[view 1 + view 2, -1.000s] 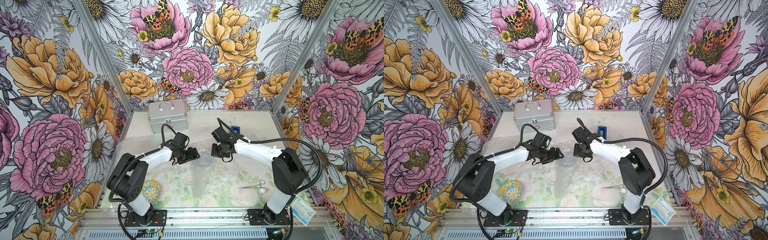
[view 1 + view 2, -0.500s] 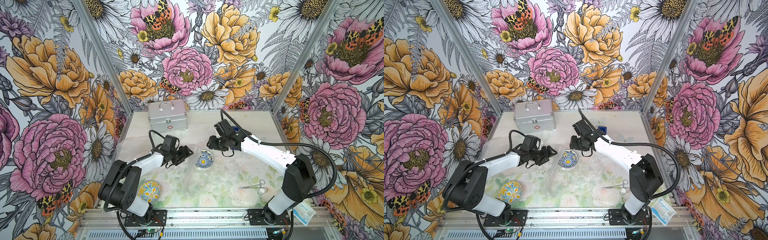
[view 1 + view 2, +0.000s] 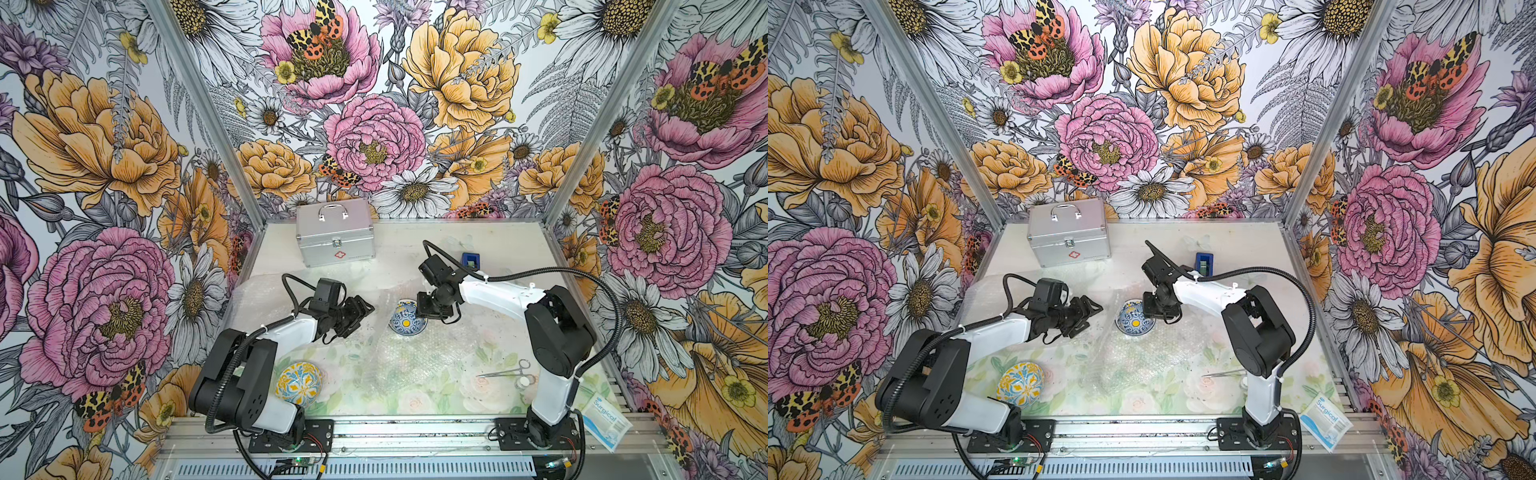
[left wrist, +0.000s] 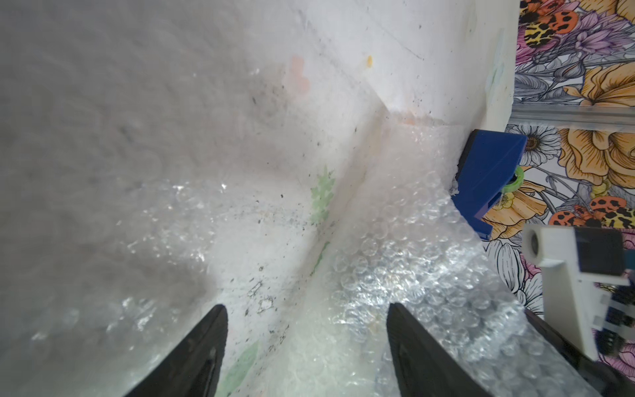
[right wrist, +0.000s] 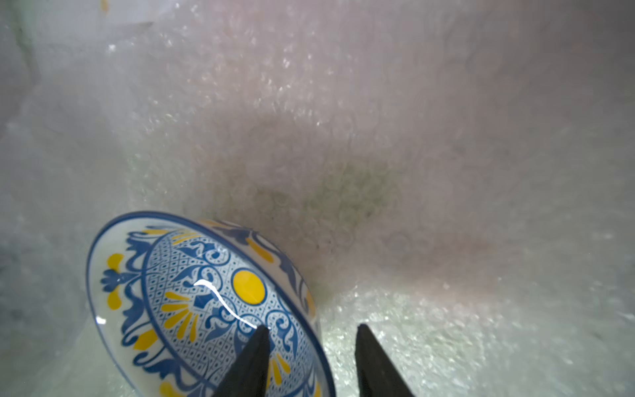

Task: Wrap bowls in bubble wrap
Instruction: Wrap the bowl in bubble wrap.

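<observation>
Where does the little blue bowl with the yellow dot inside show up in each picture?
In a top view: bowl mid-table, tilted on the bubble wrap.
In a top view: bowl, same spot.
Left wrist: not in it.
Right wrist: bowl close up, rim inside the right gripper.
Shared landmark: the bubble wrap under it.

White left arm (image 3: pixel 291 330), white right arm (image 3: pixel 498 293), black joints (image 3: pixel 557 332), ribbed black cables (image 3: pixel 519 275), left pincer (image 4: pixel 305 309) tapered black.

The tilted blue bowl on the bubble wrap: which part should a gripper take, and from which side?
Probably the bowl by its raised rim, one finger inside and one outside, coming down from above. It leans on the bubble wrap, so that edge stands free.
</observation>
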`<action>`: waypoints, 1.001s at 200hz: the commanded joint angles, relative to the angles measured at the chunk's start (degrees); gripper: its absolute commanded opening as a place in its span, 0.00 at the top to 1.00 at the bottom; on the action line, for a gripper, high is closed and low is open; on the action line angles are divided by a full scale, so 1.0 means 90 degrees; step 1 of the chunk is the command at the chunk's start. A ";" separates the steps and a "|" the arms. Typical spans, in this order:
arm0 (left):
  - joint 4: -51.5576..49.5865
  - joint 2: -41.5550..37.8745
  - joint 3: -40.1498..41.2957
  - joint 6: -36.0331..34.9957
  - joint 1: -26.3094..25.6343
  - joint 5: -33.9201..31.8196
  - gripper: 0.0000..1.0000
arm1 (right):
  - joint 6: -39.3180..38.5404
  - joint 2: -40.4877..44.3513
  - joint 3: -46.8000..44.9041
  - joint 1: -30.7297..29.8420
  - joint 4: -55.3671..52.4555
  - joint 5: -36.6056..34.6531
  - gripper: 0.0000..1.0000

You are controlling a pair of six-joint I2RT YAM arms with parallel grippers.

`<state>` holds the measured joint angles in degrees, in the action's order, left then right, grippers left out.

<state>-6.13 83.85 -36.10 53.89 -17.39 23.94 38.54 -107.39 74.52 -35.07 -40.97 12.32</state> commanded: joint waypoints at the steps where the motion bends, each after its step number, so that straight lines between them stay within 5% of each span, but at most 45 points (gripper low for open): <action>1: 0.0333 -0.0022 0.0042 0.0067 -0.0008 0.0122 0.24 | -0.0093 -0.0004 0.0183 0.0000 0.0021 -0.0030 0.75; 75: 0.0671 0.0146 0.0143 0.0194 -0.0021 0.0200 0.25 | -0.0089 0.0823 0.0053 -0.0294 0.0011 0.0076 1.00; 192: 0.0706 0.0077 0.0202 0.0165 -0.0139 0.0224 0.24 | 0.0101 0.0377 -0.0291 -0.0454 0.0156 -0.0378 1.00; 200: 0.0692 0.0067 0.0202 0.0155 -0.0202 0.0235 0.24 | 0.0092 0.0328 -0.0238 -0.0459 0.0157 -0.0375 0.93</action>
<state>-0.99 84.88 -35.00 55.18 -17.80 24.77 38.57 -102.74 70.72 -39.68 -41.17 10.81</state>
